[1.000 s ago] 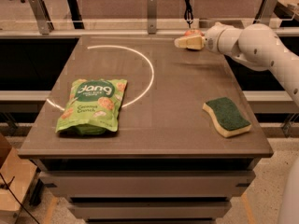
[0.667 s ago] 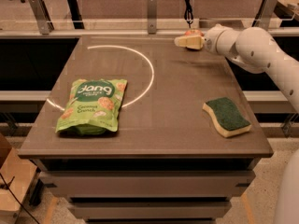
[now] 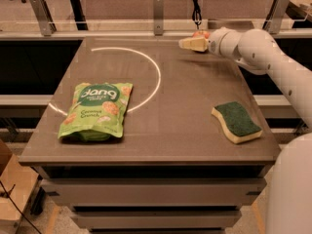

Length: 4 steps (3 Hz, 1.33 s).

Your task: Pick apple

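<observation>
The apple (image 3: 200, 33) is a small red-orange round shape at the far right back edge of the table. Only its top shows, just above and behind my gripper. My gripper (image 3: 191, 44) has cream-coloured tips that point left. It sits low over the table, right against the apple. The white arm (image 3: 263, 48) reaches in from the right side. Whether the apple is inside the gripper or just behind it cannot be told.
A green snack bag (image 3: 96, 109) lies at the front left of the brown table (image 3: 185, 130). A green and yellow sponge (image 3: 236, 121) lies at the front right. A white arc (image 3: 155, 77) is marked on the tabletop. A rail with posts (image 3: 158, 6) runs behind the table.
The gripper has shifted very slightly left at the back right edge by the apple. The bag and sponge have not moved.
</observation>
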Tool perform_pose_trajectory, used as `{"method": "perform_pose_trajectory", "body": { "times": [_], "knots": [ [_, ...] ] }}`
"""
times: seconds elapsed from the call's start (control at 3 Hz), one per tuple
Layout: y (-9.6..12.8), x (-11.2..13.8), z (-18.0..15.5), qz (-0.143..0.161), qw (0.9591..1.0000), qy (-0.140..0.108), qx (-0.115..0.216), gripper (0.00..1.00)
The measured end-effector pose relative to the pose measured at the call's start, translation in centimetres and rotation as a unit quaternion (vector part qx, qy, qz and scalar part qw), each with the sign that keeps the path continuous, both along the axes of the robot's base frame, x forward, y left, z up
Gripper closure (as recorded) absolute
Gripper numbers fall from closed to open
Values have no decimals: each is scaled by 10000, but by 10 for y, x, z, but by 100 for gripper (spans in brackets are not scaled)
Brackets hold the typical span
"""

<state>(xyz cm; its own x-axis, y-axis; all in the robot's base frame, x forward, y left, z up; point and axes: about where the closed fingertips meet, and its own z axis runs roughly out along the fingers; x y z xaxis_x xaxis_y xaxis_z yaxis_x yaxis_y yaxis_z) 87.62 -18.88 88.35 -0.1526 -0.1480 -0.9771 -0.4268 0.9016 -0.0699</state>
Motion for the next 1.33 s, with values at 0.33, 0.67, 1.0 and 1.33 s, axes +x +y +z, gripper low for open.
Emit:
{"method": "perform_pose_trajectory", "body": {
  "times": [0.33, 0.67, 1.0, 1.33],
  "knots": [
    [-2, 9, -12, 6, 9999, 134, -85, 0],
    [-8, 15, -22, -48, 9996, 257, -93, 18],
    [-9, 17, -26, -52, 9995, 294, -111, 42],
    [-10, 18, -26, -19, 9995, 308, -104, 65]
  ]
}}
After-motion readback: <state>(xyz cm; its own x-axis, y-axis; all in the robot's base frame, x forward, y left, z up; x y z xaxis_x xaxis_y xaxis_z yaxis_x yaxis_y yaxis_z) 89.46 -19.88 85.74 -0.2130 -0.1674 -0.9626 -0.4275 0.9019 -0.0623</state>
